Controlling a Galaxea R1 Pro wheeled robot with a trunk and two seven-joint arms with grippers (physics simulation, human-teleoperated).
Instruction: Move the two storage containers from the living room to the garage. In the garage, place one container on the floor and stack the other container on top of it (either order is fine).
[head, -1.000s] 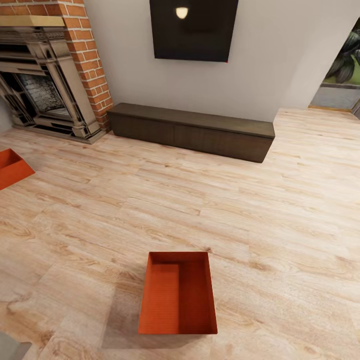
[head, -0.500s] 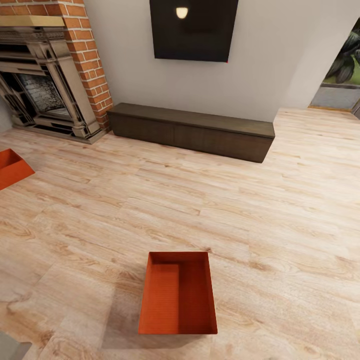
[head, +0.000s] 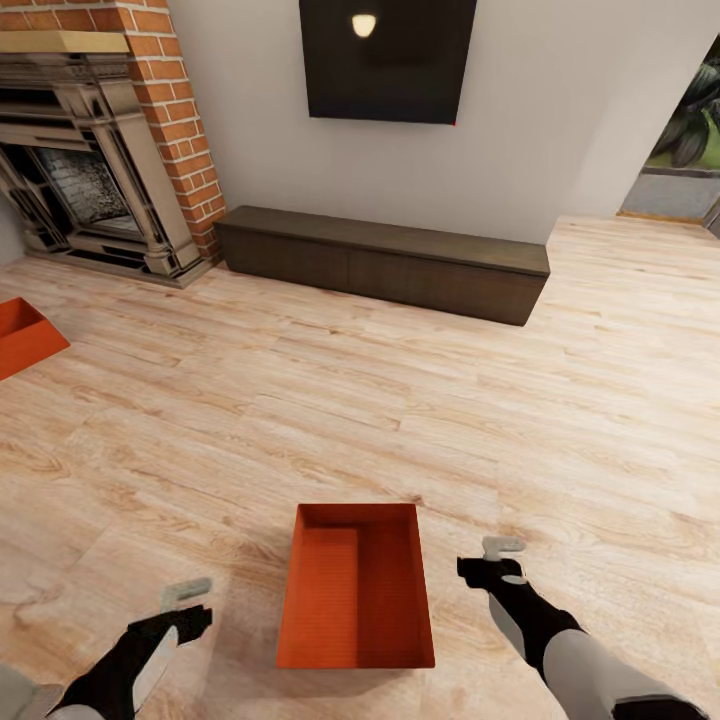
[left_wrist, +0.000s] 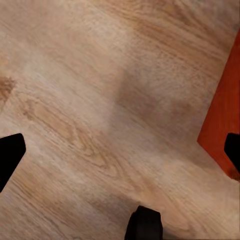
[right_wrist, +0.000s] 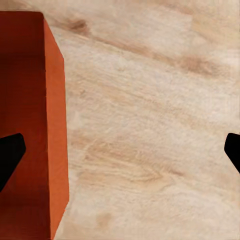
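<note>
Living rm, light wood-plank floor (head: 560, 400), pale wall w/ dark TV panel (head: 388, 60), long low dark cabinet (head: 385, 262) under it, brick fireplace (head: 95, 150) far left, doorway to greenery far right. Near storage container (head: 356, 590) sits on planks dead ahead, open top, empty; 2nd container (head: 22, 335) well apart at left edge, cut off by frame. Left gripper (head: 186, 602) beside near box's left wall, right gripper (head: 497, 562) beside its right wall, both apart from it, nothing held. Fingers spread wide per wrist cams. Judgement: box looks rigid, smooth-walled, prob light but slippery, so squeeze the two long walls from outside w/ both arms, or pinch the rims. Head cam gives both boxes + layout; left wrist cam adds box corner (left_wrist: 222, 120) close by, right wrist cam the wall's top edge (right_wrist: 52, 115) and inside.
</note>
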